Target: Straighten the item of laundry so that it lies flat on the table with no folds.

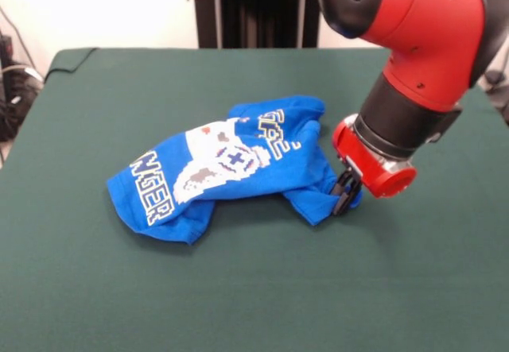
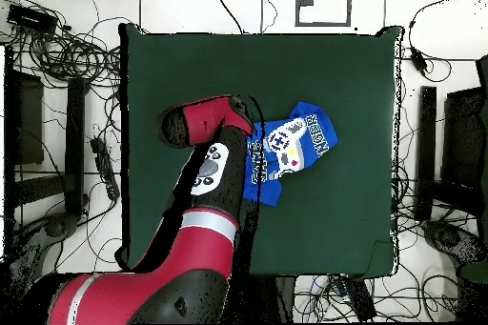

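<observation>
The blue T-shirt (image 1: pixel 231 165) lies crumpled and folded over itself in the middle of the green table (image 1: pixel 238 288), with its white lettering and controller print facing up. My gripper (image 1: pixel 344 193) is down at the shirt's right end in the front view. Its black fingers are closed on a fold of blue fabric at table level. In the overhead view the shirt (image 2: pixel 294 145) lies just right of my arm's red wrist (image 2: pixel 224 116), which hides the gripper. Part of the shirt's left side is under the arm there.
The table (image 2: pixel 324 64) stretches wide on all sides of the shirt. My red arm (image 2: pixel 205 235) crosses the table's lower left part in the overhead view. Cables and stands (image 2: pixel 57 45) lie on the floor around the table.
</observation>
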`<state>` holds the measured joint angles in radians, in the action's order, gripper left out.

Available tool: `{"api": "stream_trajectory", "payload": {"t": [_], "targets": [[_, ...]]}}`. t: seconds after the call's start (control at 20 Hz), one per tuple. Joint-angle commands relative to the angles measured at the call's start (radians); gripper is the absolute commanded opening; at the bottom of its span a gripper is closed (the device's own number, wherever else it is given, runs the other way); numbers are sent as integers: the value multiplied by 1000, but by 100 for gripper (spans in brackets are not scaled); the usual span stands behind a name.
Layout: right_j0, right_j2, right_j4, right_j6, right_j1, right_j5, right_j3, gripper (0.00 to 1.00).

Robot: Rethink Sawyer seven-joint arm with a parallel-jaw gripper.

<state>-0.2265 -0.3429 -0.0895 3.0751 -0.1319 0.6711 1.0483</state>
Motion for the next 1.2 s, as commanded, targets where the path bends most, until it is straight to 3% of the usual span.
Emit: {"api": "stream_trajectory", "payload": {"t": [0.05,1.2], "targets": [[0,118,-38,-110,60,10,-2,0],[-6,113,-31,-96,80,30,-36,0]]}}
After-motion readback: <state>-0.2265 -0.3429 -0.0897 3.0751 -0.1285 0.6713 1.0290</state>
